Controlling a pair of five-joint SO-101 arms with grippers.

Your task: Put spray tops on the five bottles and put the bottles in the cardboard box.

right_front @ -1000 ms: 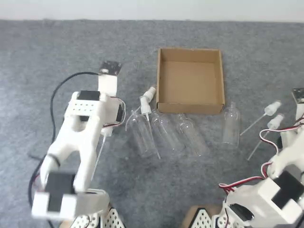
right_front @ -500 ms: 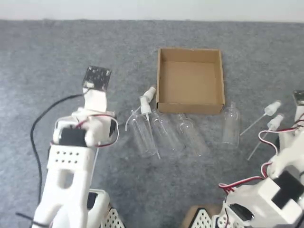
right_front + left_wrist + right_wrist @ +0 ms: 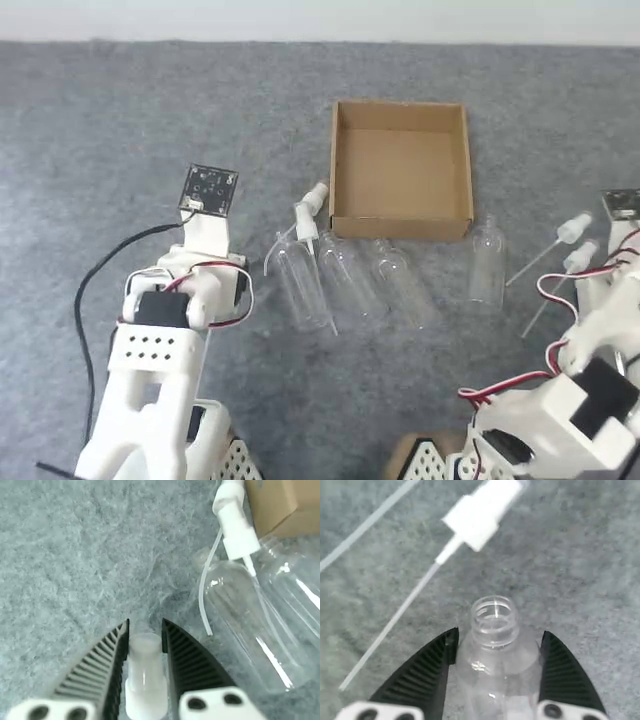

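Here, the left gripper (image 3: 145, 627) is clamped on a white spray top (image 3: 145, 675) above the grey carpet (image 3: 75, 555), while the right gripper (image 3: 498, 632) is opening around an uncapped bottle (image 3: 492, 670) just below its neck. 4 more bottles (image 3: 350, 278) lie just in front of the cardboard box (image 3: 401, 226), with loose spray tops (image 3: 577, 228) nearby.

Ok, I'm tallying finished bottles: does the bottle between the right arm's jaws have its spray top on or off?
Off. The bottle shows a bare, open neck; a loose spray top lies nearby.
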